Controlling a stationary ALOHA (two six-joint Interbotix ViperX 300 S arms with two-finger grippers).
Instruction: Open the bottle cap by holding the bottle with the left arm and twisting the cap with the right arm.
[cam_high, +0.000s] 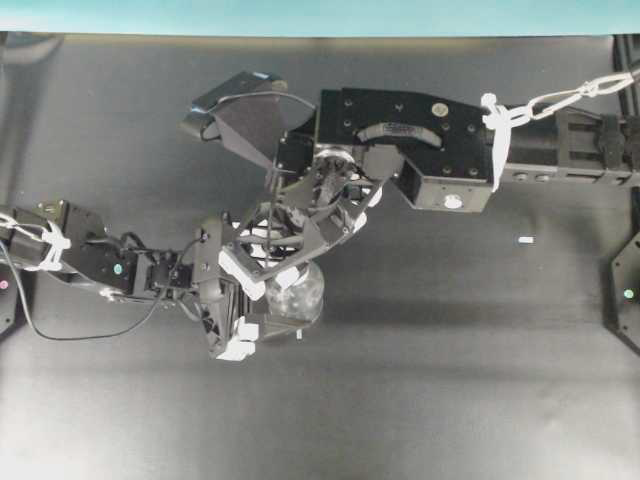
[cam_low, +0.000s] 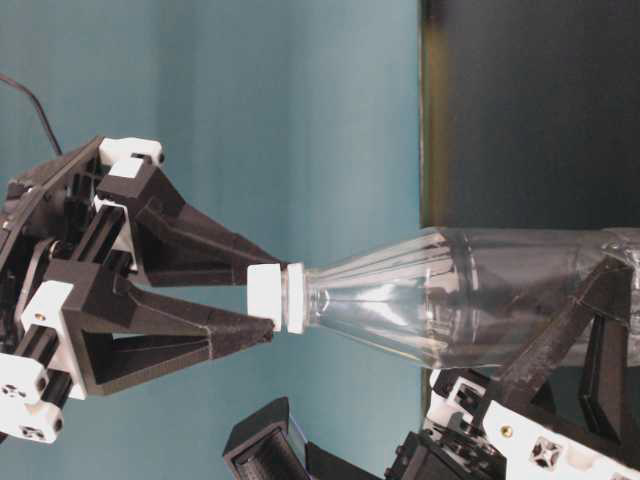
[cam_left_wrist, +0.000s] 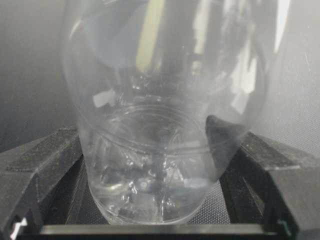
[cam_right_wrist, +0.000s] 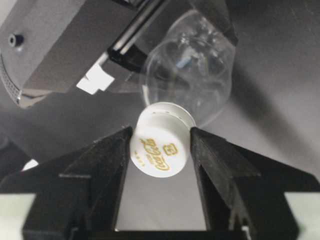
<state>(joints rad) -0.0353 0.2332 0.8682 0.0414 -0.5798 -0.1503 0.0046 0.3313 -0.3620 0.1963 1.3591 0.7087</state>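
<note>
We clamp the bottle in the left gripper as an anchor; the right gripper pinches the bottle cap for twisting.

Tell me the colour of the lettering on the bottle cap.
Gold on the white cap; clearest in the right wrist view.

Gold "Coca-Cola" script on the white bottle cap
</note>
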